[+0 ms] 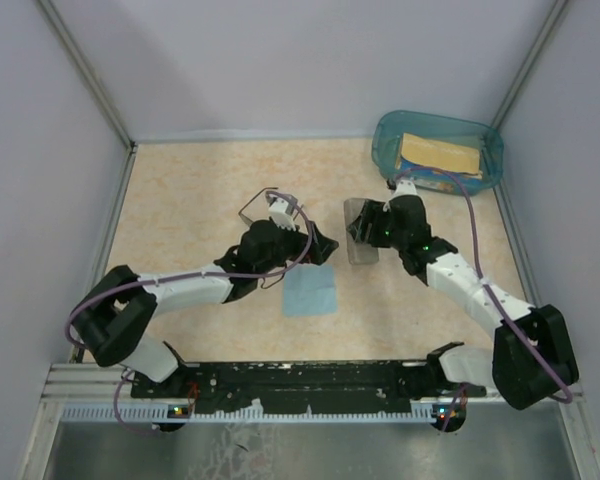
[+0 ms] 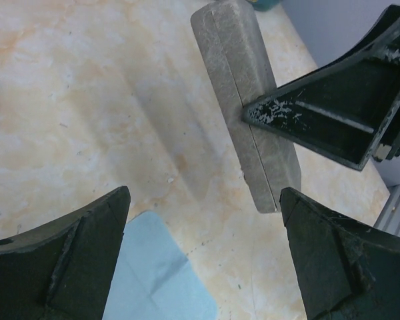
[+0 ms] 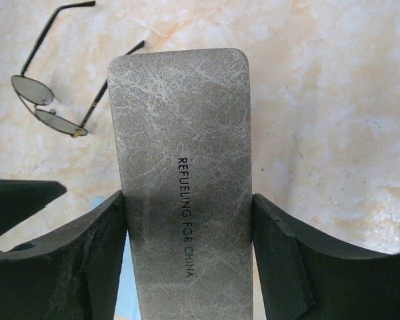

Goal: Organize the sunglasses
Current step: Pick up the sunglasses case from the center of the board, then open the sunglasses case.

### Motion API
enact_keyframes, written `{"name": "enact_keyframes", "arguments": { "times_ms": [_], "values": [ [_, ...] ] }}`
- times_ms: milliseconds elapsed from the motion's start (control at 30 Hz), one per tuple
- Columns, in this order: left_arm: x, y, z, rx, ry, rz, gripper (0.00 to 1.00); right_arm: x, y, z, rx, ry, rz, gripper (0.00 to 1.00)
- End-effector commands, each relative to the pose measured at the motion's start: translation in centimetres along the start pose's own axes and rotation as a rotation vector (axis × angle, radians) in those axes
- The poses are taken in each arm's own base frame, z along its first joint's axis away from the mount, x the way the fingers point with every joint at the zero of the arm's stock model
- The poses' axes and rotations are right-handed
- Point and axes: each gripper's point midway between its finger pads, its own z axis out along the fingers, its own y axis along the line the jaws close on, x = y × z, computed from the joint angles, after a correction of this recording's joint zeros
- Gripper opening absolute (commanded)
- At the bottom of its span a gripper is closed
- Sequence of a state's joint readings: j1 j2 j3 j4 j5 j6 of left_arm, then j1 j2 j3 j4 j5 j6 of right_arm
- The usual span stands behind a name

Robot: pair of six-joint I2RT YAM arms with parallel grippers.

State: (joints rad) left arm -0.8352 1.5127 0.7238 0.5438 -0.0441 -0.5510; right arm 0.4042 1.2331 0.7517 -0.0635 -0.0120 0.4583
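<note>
Case (image 3: 180, 167) clamped across width by right gripper (image 3: 188, 208), probably steadied for opening. Left gripper (image 2: 205, 193) spread wide, empty, hovering beside case, over cloth (image 2: 153, 273) edge. Sunglasses (image 3: 59, 122) lie unfolded on table (image 3: 333, 100) near case, untouched; likely left's next pick.

One each: sunglasses (image 3: 32, 89), case (image 3: 183, 133), cloth (image 1: 310, 290), bin (image 1: 385, 150)

Lab, panel-walled robot table (image 1: 195, 185)
</note>
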Motion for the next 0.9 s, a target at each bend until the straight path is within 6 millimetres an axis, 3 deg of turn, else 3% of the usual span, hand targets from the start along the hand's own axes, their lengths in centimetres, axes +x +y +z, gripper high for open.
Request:
{"name": "enact_keyframes", "arguments": {
  "times_ms": [0, 867],
  "values": [
    [-1.8, -2.1, 1.2, 0.068, -0.052, -0.026, 0.99, -3.5, 3.3, -1.6, -0.14, -0.138, 0.044, 0.0],
    [-0.6, -2.4, 3.5, 0.05, -0.04, -0.039, 0.99, -4.0, 5.5, -4.1, -0.274, -0.184, 0.116, 0.0]
  ]
}}
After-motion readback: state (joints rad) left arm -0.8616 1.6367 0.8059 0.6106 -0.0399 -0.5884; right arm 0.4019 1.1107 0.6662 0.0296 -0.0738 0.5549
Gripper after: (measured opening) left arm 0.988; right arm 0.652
